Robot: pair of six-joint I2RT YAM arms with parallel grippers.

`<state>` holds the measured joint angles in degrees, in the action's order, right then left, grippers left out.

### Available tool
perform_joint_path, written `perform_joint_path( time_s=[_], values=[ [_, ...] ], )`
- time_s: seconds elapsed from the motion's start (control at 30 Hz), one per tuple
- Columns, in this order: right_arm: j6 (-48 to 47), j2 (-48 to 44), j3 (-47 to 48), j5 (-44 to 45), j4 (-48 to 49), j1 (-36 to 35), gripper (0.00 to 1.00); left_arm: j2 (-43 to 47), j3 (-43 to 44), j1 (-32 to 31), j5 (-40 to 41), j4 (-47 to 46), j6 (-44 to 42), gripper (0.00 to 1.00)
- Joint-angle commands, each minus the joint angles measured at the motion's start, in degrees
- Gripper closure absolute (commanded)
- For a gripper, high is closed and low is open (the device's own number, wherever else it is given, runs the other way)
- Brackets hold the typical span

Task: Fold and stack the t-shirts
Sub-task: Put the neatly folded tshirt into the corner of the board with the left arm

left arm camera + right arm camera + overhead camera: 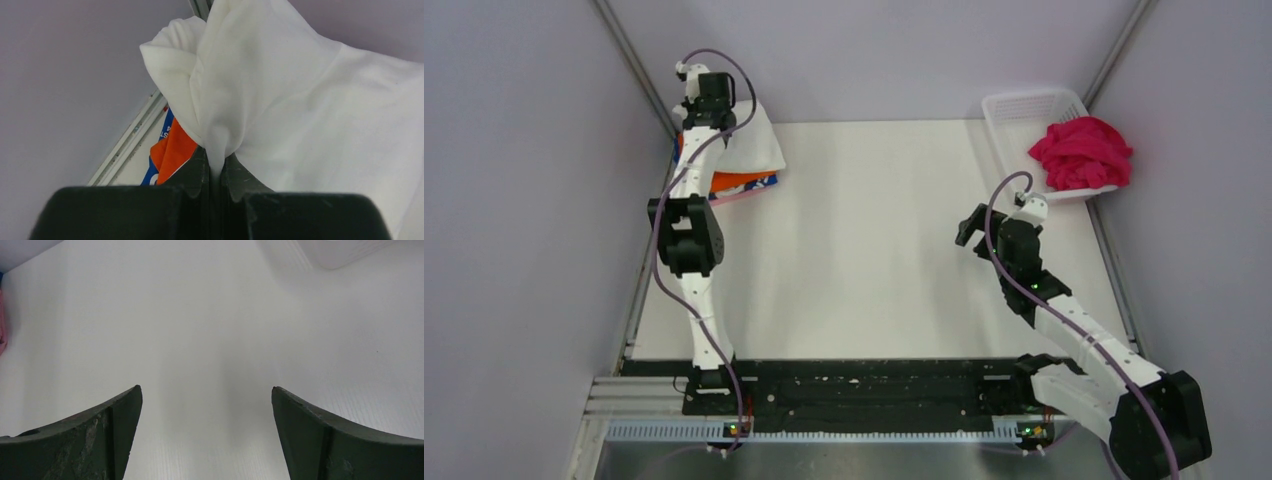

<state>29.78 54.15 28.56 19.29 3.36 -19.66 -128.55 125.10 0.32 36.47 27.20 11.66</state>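
Note:
My left gripper (699,112) is at the far left corner, shut on a bunched fold of a white t-shirt (754,145). In the left wrist view the white t-shirt (300,100) is pinched between my closed fingers (197,167) and drapes over the stack below. Under it lie an orange t-shirt (736,181) and a blue-patterned one (767,183); the orange t-shirt (172,147) also shows in the left wrist view. A magenta-pink t-shirt (1081,152) lies crumpled in the basket at the far right. My right gripper (971,228) is open and empty over bare table (210,340).
The white mesh basket (1024,110) stands at the far right corner; its corner shows in the right wrist view (340,252). Grey walls close the left, back and right. A metal rail (130,140) runs along the table's left edge.

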Motion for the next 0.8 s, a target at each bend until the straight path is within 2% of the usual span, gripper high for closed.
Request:
perform_joint_path(
  time_s=[0.0, 0.03, 0.13, 0.27, 0.47, 0.6, 0.7, 0.77],
  values=[
    [-1.0, 0.7, 2.9, 2.0, 0.9, 0.6, 0.01, 1.5, -1.9, 2.2, -6.7, -3.1, 3.7, 1.00],
    [-1.0, 0.9, 2.9, 2.1, 0.7, 0.6, 0.01, 1.4, -2.5, 2.4, -7.0, -3.2, 3.8, 0.95],
    [-1.1, 1.2, 3.1, 2.3, 0.5, 0.6, 0.01, 1.3, -3.1, 2.8, -5.4, -2.8, 3.7, 0.66],
    [-1.1, 1.4, 3.5, 2.8, -0.4, 0.6, 0.01, 1.9, -3.2, 3.7, -0.5, -0.6, 5.0, 0.54],
    [-0.6, 1.6, 4.6, 2.8, -2.8, 0.6, 0.01, 6.4, -4.3, 4.4, -1.8, 4.7, 8.3, 0.22],
    [0.1, 1.6, 4.8, 1.8, -3.1, 0.6, 0.01, 13.5, -11.3, 4.4, -11.7, 4.4, 11.2, 0.08],
    [0.5, 2.0, 5.0, 1.6, -3.3, 0.6, 0.01, 22.0, -23.4, 4.0, -25.2, -2.5, 13.2, 0.01],
    [1.0, 2.3, 5.4, 1.4, -4.8, 0.6, 0.01, 28.3, -32.5, 3.0, -29.8, -6.5, 15.8, 0.01]
  ],
)
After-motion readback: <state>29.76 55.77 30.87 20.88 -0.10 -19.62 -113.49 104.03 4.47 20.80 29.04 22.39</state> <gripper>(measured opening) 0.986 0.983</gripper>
